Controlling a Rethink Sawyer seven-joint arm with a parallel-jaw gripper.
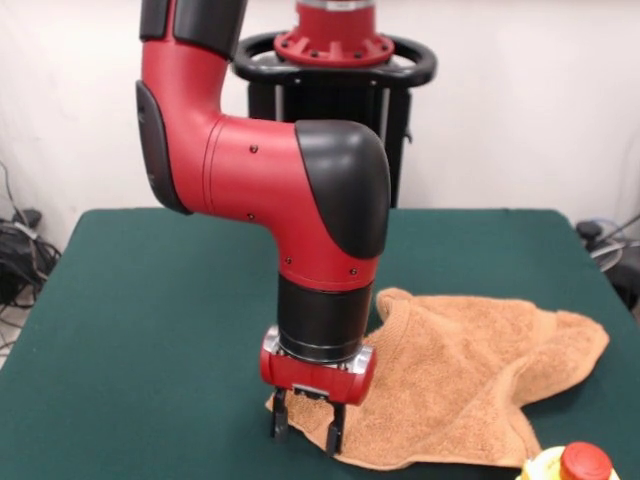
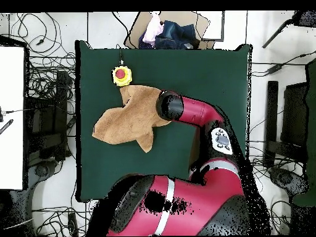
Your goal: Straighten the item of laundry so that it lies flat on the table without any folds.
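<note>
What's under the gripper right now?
The gripper, fingers open, hangs over the towel's near-left corner on the green table. Overhead, the arm covers that corner, so contact cannot be told.

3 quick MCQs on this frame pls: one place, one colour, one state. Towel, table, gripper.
1. Where is the gripper?
A. Over one edge of the towel
B. Over bare table, far from the towel
C. Above the red button

2. What colour is the table?
A. Grey
B. Dark green
C. White

3. How does the towel lie?
A. Flat and square
B. Rolled into a tube
C. Rumpled, with folds and uneven corners

Answers:
1. A, the fingers stand apart at the towel's edge in the front view.
2. B, green cloth shows in both views.
3. C, its ragged outline shows from overhead.
</note>
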